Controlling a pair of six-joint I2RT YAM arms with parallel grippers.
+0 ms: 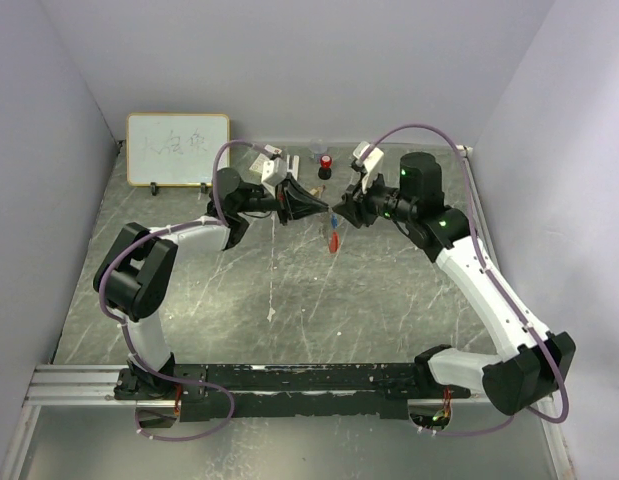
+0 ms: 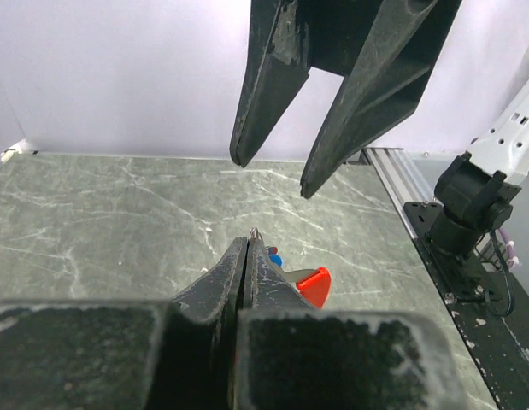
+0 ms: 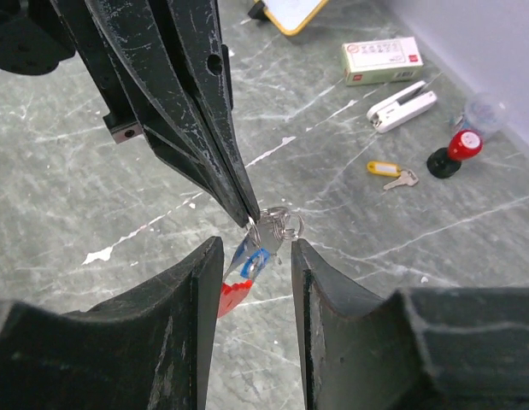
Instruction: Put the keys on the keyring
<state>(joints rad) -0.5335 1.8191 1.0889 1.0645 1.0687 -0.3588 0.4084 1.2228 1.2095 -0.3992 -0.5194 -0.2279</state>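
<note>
While pinched aloft, silvery keyring [image 3: 278, 225], blue key [image 3: 249, 259], red tag [image 3: 232, 298].

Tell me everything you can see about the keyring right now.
The keyring is a thin silvery metal loop with a flat red plastic tag dangling below, a blue-headed key beside it. It hangs above the table, pinched at the loop by the shut left end effector. The open right end effector flanks it without clear contact.
</note>
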